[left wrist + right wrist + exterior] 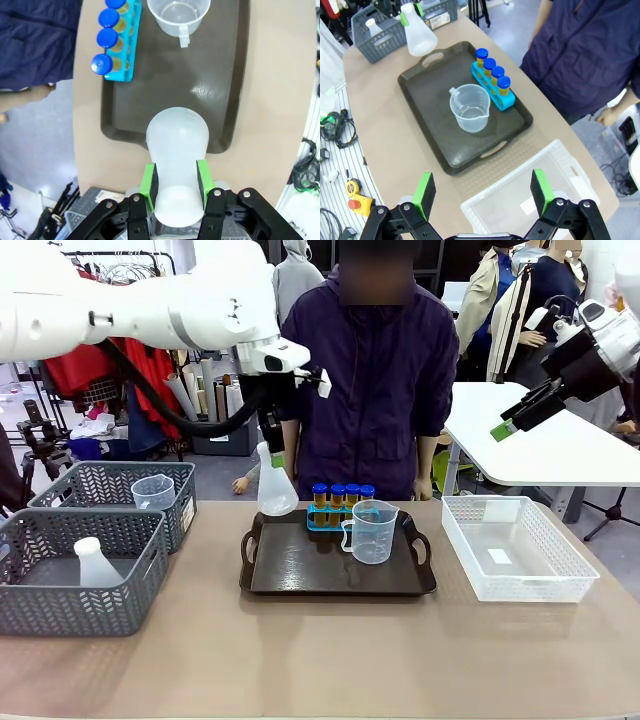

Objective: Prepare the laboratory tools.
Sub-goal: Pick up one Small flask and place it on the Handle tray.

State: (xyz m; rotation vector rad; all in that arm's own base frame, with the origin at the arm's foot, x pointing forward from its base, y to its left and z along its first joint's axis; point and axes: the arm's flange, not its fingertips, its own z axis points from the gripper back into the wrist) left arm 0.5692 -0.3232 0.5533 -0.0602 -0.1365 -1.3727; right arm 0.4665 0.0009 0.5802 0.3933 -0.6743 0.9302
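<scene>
At the left of the front view stand two grey baskets [60,585]; the nearer one holds a second white flask [95,565], the farther one a clear beaker [153,492]. Just right of them, above centre, the left gripper [273,444] pinches the neck of a white flask [276,485], which hangs upright over the left end of the dark tray [300,575], seemingly just clear of it. In the left wrist view the green pads [148,181] press the neck from both sides, the wide base pointing down at the tray's handle end.

The flask looks like thin, light, empty plastic, smooth and somewhat slippery. The narrow neck is the sensible hold; the flared body would slide out of the fingers. A hard squeeze could dent it, and its broad base should let it stand steadily.

In the middle of the tray sit a blue rack [325,517] of blue-capped tubes [343,496] and, in front of it, a beaker with a handle [371,531]. The tubes carry liquid and look breakable.

At the right, a white basket [515,548] lies on the table. In the upper right, the right gripper [512,424] hangs high, fingers spread, holding nothing.
</scene>
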